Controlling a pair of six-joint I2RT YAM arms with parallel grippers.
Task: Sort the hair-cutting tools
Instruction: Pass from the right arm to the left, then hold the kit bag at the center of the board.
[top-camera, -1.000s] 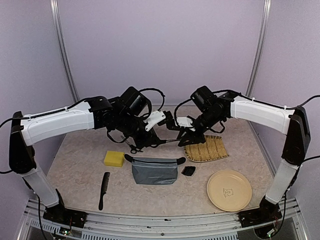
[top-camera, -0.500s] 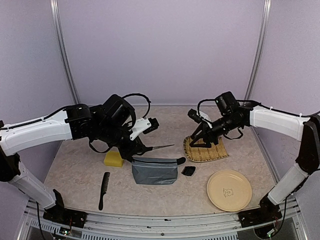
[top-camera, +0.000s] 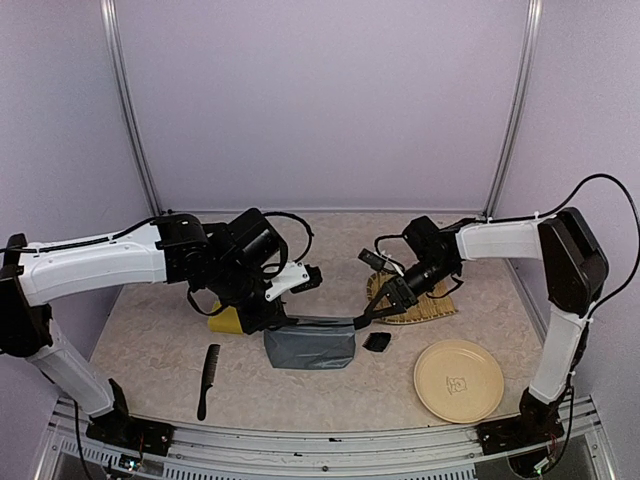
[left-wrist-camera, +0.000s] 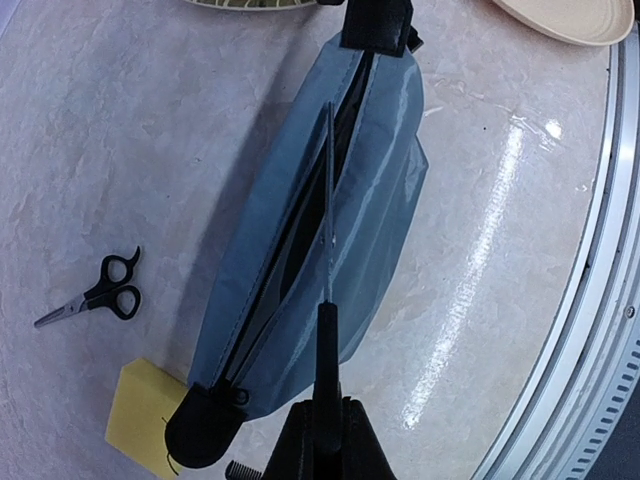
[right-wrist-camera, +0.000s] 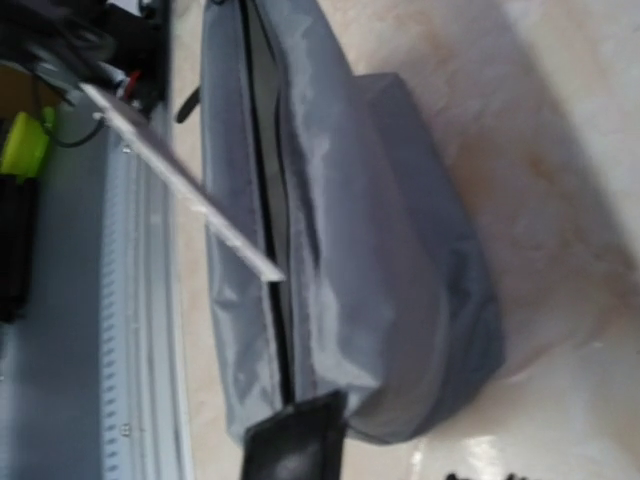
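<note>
— Left claw, status?
— Clamped on one pair of scissors, blades together, tip over the open zip of the pouch.
— Right claw?
— At the pouch's end; grip cannot be determined.
— Remaining items?
— Second scissors flat on the worktop beside the pouch; comb near it.

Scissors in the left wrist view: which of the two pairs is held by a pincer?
The pair over the grey-blue pouch, gripped by the left pincer; the other pair lies free on the table.
</note>
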